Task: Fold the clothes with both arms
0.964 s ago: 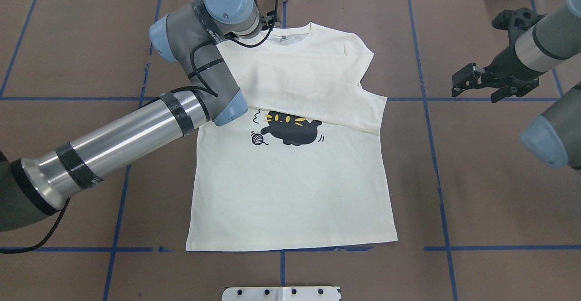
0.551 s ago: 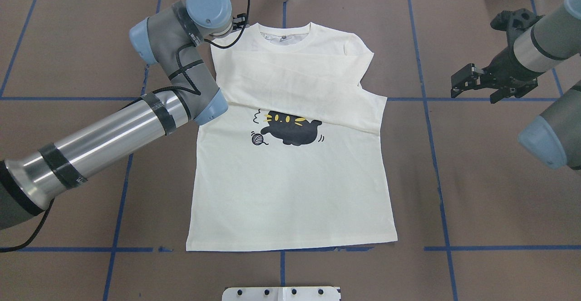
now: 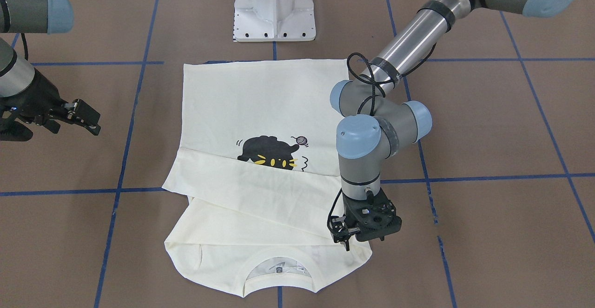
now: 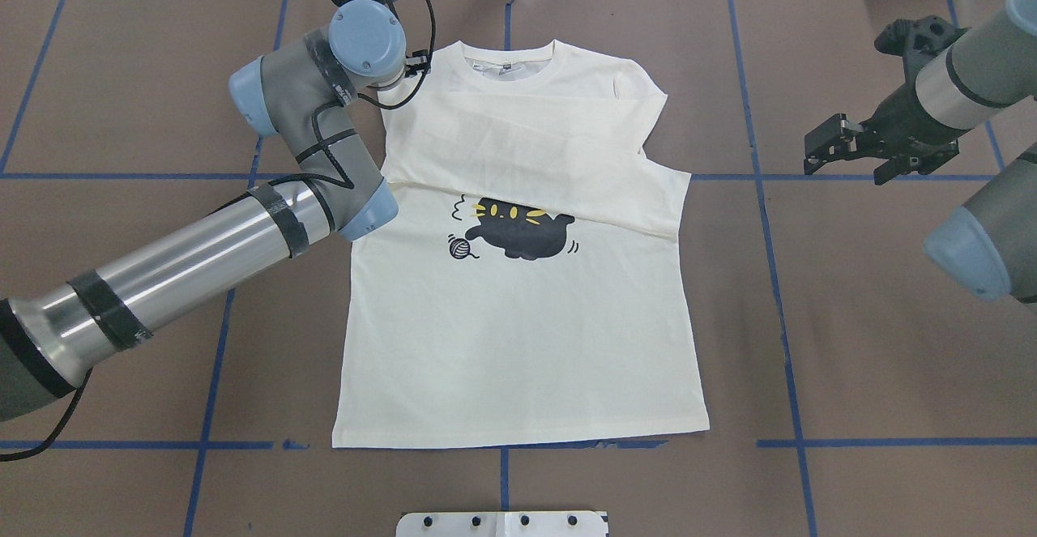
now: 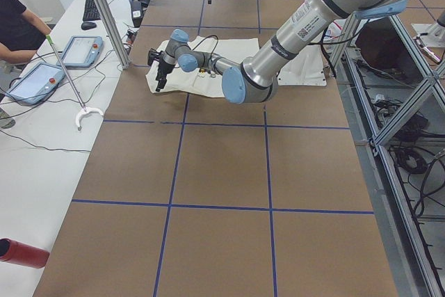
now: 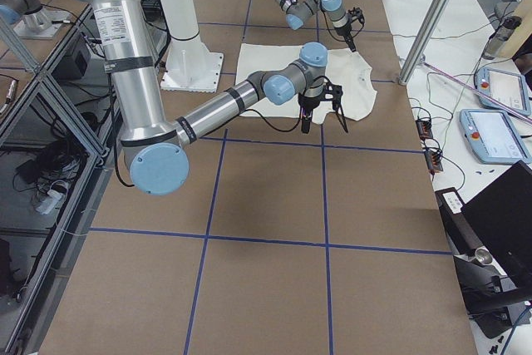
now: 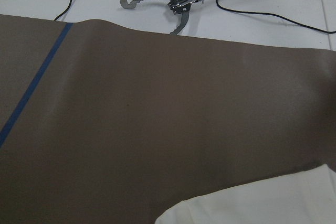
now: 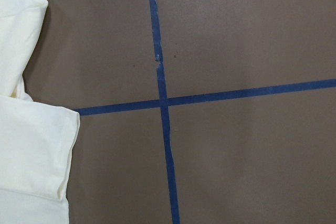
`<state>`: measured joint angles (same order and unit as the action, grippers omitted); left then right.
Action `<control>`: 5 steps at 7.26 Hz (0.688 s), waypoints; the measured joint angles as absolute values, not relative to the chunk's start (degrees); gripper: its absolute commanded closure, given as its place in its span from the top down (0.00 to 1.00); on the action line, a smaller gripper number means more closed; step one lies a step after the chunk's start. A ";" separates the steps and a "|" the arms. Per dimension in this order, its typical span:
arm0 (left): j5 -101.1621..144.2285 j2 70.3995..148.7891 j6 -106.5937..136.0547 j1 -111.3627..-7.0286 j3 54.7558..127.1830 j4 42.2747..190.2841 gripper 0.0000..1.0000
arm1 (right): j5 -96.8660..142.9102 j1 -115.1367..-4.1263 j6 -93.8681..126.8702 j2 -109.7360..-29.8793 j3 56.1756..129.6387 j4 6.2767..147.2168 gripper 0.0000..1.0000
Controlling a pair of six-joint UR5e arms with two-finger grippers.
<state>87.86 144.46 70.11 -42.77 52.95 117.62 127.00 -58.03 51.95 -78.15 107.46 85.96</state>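
The cream-white shirt [image 4: 518, 343] lies flat, print side up, collar at the far side. Both sleeves are folded across the chest and cover the top of the black cat print [image 4: 518, 233]; no red lettering shows. It also shows in the front view [image 3: 260, 103]. My left gripper [image 3: 346, 240] points down just over the shirt's far left shoulder; its fingers show in the front view, and it is open. The left wrist view shows that shoulder's edge [image 7: 273, 203]. My right gripper [image 4: 847, 171] hangs open and empty above the table, right of the shirt.
The white pedestal base [image 3: 274, 15] stands at the near edge behind the hem. Blue tape lines [image 4: 761, 197] grid the brown table. A metal grabber tool [image 7: 173, 6] lies on the white bench past the far edge. Tablets [image 5: 42, 78] lie there too.
My left arm has swung left, from over the collar to the shirt's far left shoulder. The shirt and the right arm have not moved.
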 measured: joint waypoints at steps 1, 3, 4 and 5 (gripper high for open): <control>87.93 144.56 70.13 -42.54 52.93 117.84 0.50 | 127.00 -58.03 51.94 -78.14 107.45 85.96 1.00; 87.97 144.44 70.12 -42.40 52.76 118.33 0.15 | 127.06 -58.06 51.94 -78.14 107.46 85.96 1.00; 87.96 144.37 70.08 -42.37 52.55 118.52 0.15 | 127.08 -58.06 51.94 -78.14 107.41 85.96 1.00; 87.94 144.34 70.06 -42.37 52.32 118.91 0.13 | 127.09 -58.07 51.94 -78.14 107.36 85.96 1.00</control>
